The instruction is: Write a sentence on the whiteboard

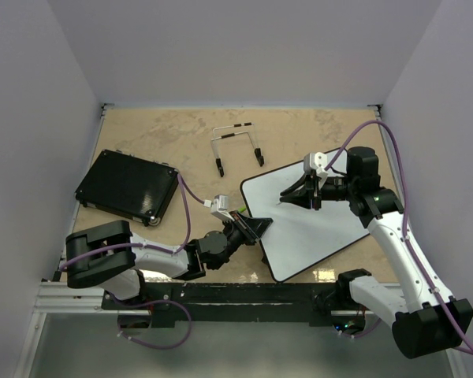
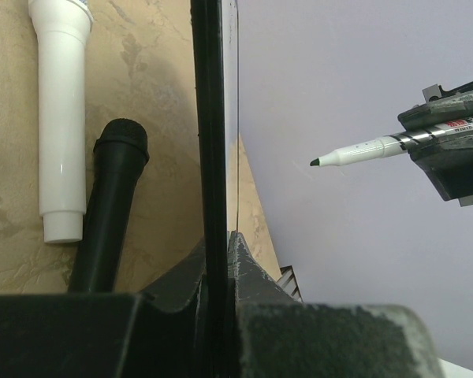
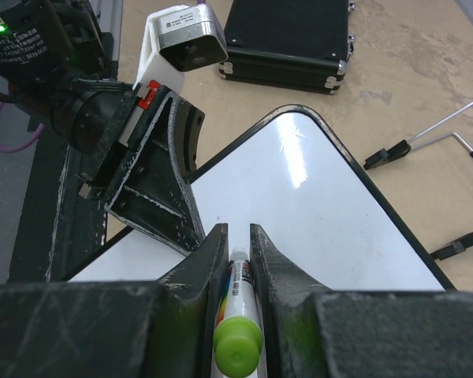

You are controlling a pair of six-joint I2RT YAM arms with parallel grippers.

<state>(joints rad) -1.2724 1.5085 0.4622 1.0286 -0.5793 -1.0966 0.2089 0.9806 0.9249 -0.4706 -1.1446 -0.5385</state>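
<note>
We are pinching the near-left edge of the whiteboard (image 1: 315,224) with our left hand (image 1: 251,228). Its two fingers are closed tight on the thin black frame, one on each side of it. From that hand the board is stretching away to the right above the surface (image 1: 173,134). The held edge is riding well above the surface.

Our right hand (image 1: 299,194) is hovering over the far-left part of the board, above its face. It is closed on a marker (image 3: 238,315), which is sitting lengthwise in the narrow gap between the fingers. The marker's green butt end is pointing back toward the wrist and its dark tip is sticking out past the fingertips. Seen from the left wrist, that tip is standing apart from the board, not touching it. The board's glossy white face is spreading out ahead of and below the right hand, catching a streak of glare. The left hand is sitting straight ahead of the right hand, at the board's edge.

A black case (image 1: 126,187) is lying well to the left of the left hand. A wire stand (image 1: 235,135) is lying beyond both hands. Beneath the raised board, a white tube (image 2: 61,118) and a black stick (image 2: 114,205) are lying side by side.
</note>
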